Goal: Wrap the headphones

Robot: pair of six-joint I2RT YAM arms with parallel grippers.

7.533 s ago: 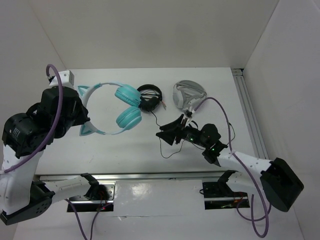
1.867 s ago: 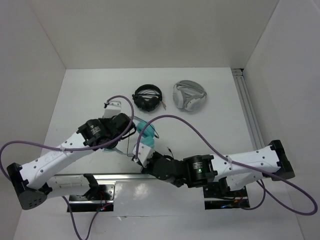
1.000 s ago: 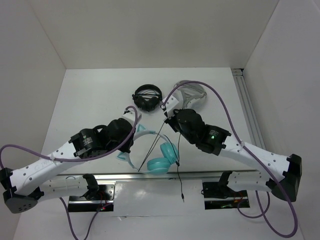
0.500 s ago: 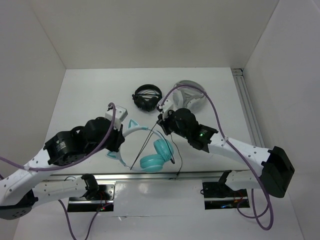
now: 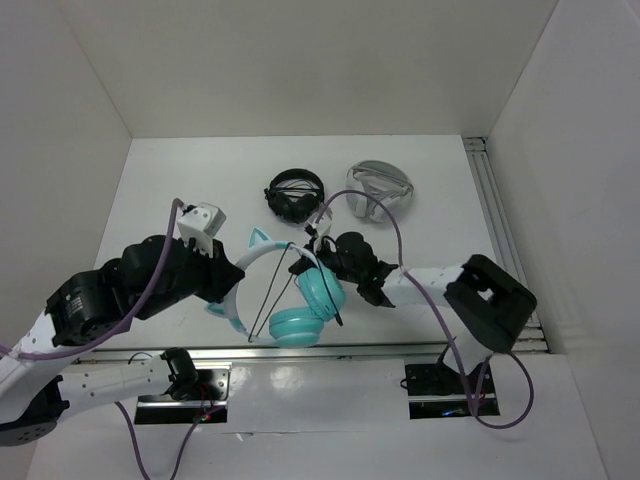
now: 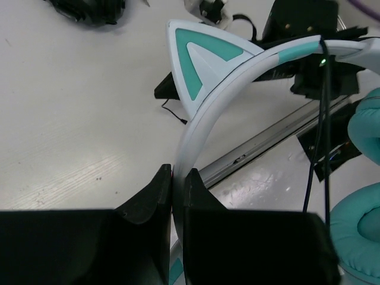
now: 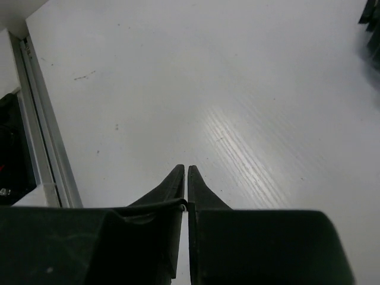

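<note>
While left fingers (image 6: 148,199) clamp headphones (image 5: 318,290), cable (image 6: 321,119) pinched

Nothing readable is showing in any of the three views: no lettering, label, brand mark, number or sign is appearing clearly enough to make out.

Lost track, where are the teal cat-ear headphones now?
The headphones are front centre in the top view, headband pinched by the left gripper, black headphones behind.
</note>
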